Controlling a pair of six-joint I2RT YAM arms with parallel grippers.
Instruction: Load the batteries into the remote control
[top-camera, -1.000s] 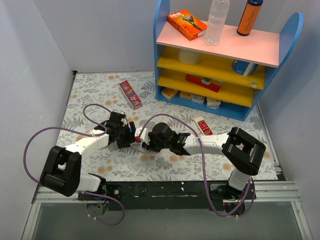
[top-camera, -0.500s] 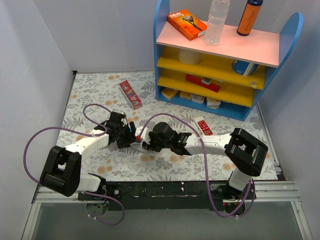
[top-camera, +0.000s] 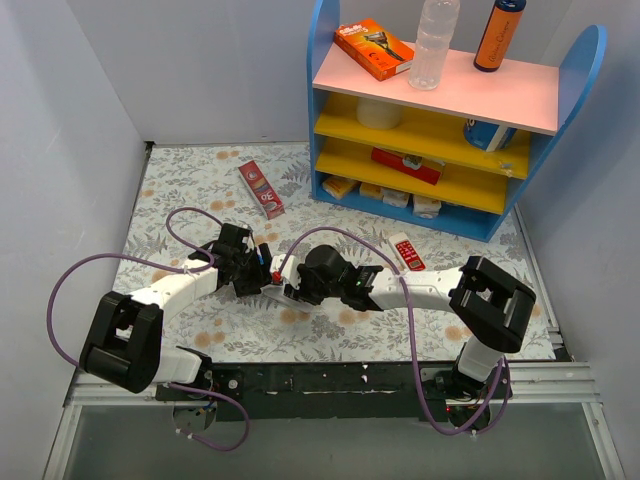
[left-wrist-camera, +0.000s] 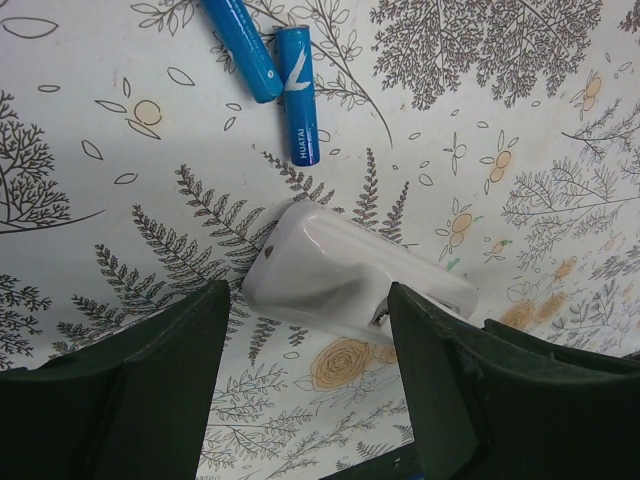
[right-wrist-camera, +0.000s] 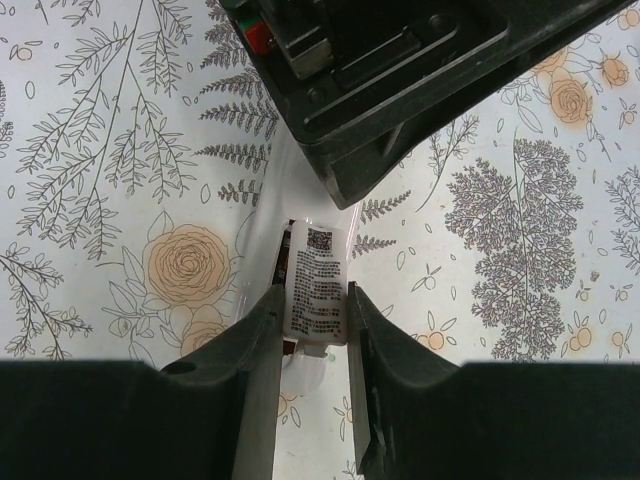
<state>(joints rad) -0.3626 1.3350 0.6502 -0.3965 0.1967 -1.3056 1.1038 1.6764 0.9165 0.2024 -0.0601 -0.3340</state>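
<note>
Two batteries (left-wrist-camera: 298, 95) on table, likely none loaded. Right gripper (right-wrist-camera: 312, 300) clamps remote's battery cover; left gripper (left-wrist-camera: 310, 300) fingers apart astride remote.

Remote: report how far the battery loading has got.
Done: nothing loaded; both batteries lie on the cloth. In hand: the right pincer clamps the remote's labelled battery cover, and the left pincer straddles one end of the remote. Left: pick up and insert both batteries.

remote control (left-wrist-camera: 340, 270): glossy white plastic | batteries (left-wrist-camera: 298, 95): smooth blue wrap | tablecloth (left-wrist-camera: 520, 100): matt print
</note>
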